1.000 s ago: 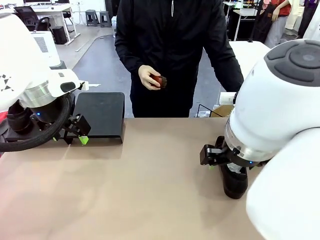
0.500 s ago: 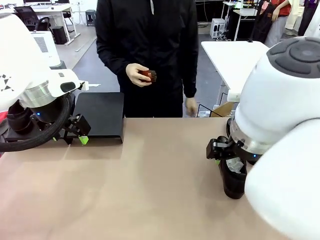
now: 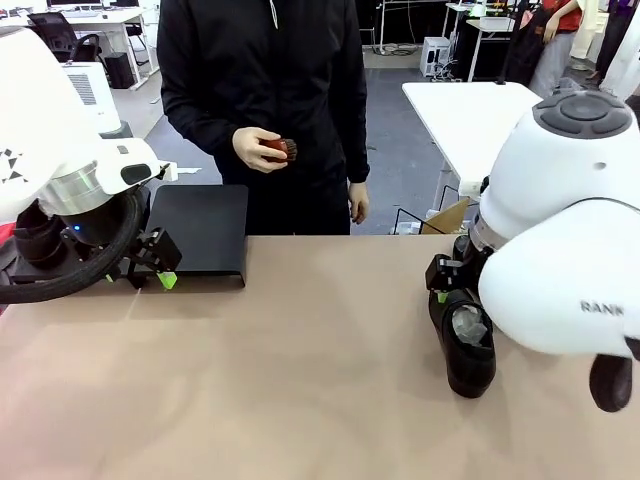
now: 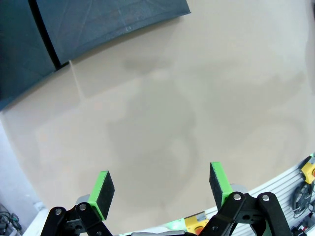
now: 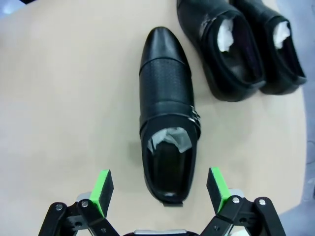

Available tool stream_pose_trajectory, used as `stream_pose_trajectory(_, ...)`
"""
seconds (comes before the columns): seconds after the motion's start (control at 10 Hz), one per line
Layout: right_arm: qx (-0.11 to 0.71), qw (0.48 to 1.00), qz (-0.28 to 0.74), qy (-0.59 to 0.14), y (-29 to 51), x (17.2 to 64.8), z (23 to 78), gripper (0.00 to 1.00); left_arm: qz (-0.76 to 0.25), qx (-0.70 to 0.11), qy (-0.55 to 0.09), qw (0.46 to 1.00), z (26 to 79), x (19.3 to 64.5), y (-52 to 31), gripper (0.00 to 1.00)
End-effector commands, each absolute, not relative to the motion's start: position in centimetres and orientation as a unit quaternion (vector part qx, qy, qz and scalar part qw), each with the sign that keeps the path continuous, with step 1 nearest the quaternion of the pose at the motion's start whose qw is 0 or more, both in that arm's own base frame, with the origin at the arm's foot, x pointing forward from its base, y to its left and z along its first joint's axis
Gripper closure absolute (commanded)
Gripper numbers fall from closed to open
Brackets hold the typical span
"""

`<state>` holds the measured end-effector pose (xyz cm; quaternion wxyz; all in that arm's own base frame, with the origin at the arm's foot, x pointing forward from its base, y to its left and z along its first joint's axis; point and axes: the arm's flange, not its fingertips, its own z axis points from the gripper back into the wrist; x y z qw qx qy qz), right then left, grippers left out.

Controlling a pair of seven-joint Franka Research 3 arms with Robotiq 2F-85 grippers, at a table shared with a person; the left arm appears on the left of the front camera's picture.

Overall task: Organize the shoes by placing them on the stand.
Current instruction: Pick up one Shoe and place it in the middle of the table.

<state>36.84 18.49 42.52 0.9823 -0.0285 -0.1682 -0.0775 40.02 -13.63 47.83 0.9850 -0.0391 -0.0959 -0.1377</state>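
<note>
Black glossy leather is being uncovered on the right side of the table [image 3: 300,380]. The right gripper [image 3: 443,285] is being brought down towards the shoe [image 3: 468,345] it was partly hiding a second ago, and the paper-stuffed opening is now being shown in the front view. Nothing is being carried with it. In the right wrist view its fingers [image 5: 103,189] are being held released and wide apart, with that same shoe lying flat on the table beyond them, heel nearest the camera, untouched. Judged from this, no grasp is being made yet, and the first pick is still being lined up.

Two more shoes [image 5: 231,54] are being seen side by side just past it, also on the table.

The left gripper [image 3: 158,268] is being kept just in front of the stand [image 3: 205,225], by its down-turned lip. Its fingers [image 4: 102,189] are likewise being held released over bare table, with nothing between them.

The person at the far side is being seen further towards the robot's left than before. A small reddish-brown object [image 3: 282,150] is being held in one hand [image 3: 252,150], well apart from the shoes.

The platform of the stand that shows is bearing nothing. Its other platform is being hidden by the left arm, so its load cannot be told. The task is therefore being judged as barely begun.
</note>
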Motion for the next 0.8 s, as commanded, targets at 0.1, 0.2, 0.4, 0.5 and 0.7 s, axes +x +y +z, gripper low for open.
stream_pose_trajectory(0.1, 0.017, 0.989, -0.079, -0.126, 19.7, 38.9, 40.1, 0.0, -0.13, -0.048, -0.101, 0.985, 47.7, 39.9, -13.6, 0.0)
stream_pose_trajectory(0.2, 0.016, 0.99, -0.076, -0.119, 20.4, 38.8, 39.1, 0.0, -0.13, -0.048, -0.101, 0.985, 47.7, 39.9, -13.6, 0.0)
stream_pose_trajectory(0.4, -0.003, 0.992, -0.068, -0.11, 20.8, 39.7, 36.3, 0.0, -0.13, -0.048, -0.101, 0.985, 47.7, 39.9, -13.6, 0.0)
stream_pose_trajectory(0.5, -0.008, 0.992, -0.069, -0.104, 20.6, 40.3, 35.3, 0.0, -0.13, -0.048, -0.101, 0.985, 47.7, 39.9, -13.6, 0.0)
stream_pose_trajectory(0.7, -0.002, 0.994, -0.067, -0.091, 20.8, 41.0, 33.9, 0.0, -0.13, -0.048, -0.101, 0.985, 47.7, 39.9, -13.6, 0.0)
